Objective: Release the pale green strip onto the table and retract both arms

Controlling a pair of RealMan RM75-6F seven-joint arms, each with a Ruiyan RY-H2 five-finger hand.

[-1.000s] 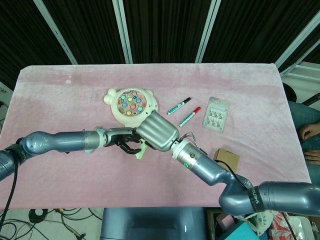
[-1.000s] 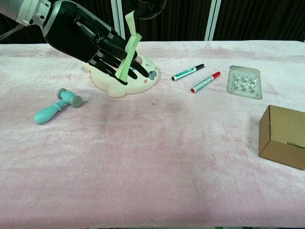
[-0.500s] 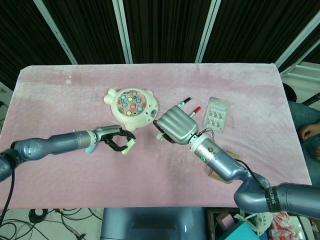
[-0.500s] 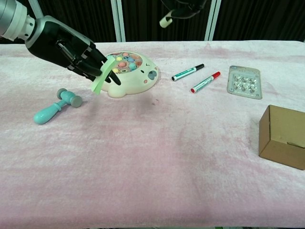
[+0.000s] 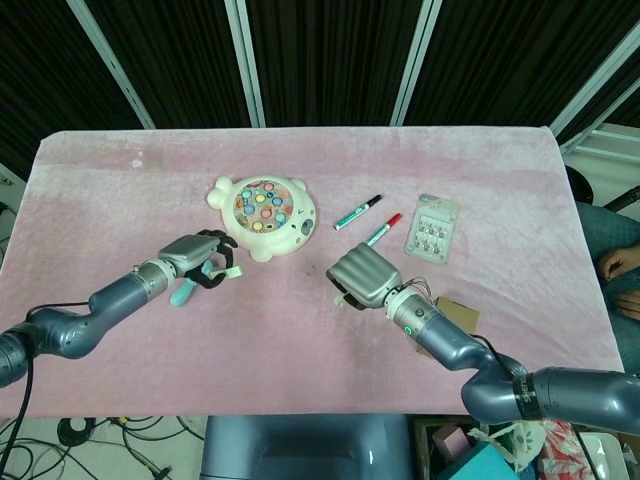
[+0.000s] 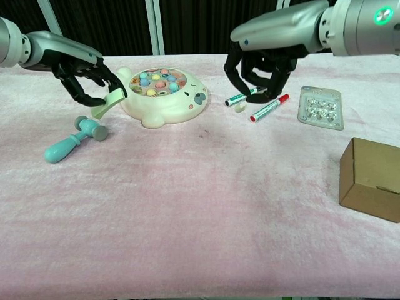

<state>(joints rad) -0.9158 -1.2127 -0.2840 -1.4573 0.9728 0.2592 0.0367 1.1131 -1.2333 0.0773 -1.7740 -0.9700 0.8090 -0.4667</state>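
The pale green strip point(image 6: 110, 102) point(image 5: 229, 270) is pinched in my left hand point(image 6: 86, 76) point(image 5: 199, 258). That hand hangs just left of the cream fish-shaped toy point(image 6: 164, 95) point(image 5: 265, 214) and above the teal toy hammer point(image 6: 70, 144). My right hand point(image 6: 259, 64) point(image 5: 362, 279) hovers over the table right of the toy, near the green marker point(image 6: 246, 94), its fingers curled down. A small pale scrap point(image 6: 239, 107) point(image 5: 340, 300) hangs at its fingertips, off the cloth.
The pink cloth point(image 6: 200, 206) carries a red marker point(image 6: 270, 107), a clear blister pack point(image 6: 321, 107) point(image 5: 432, 227) and a brown cardboard box point(image 6: 373, 179) at the right. The teal hammer lies left of the toy.
The hands have drawn apart. My left hand moved left and down with the strip. My right hand dropped from above the toy to the right, carrying a small scrap.
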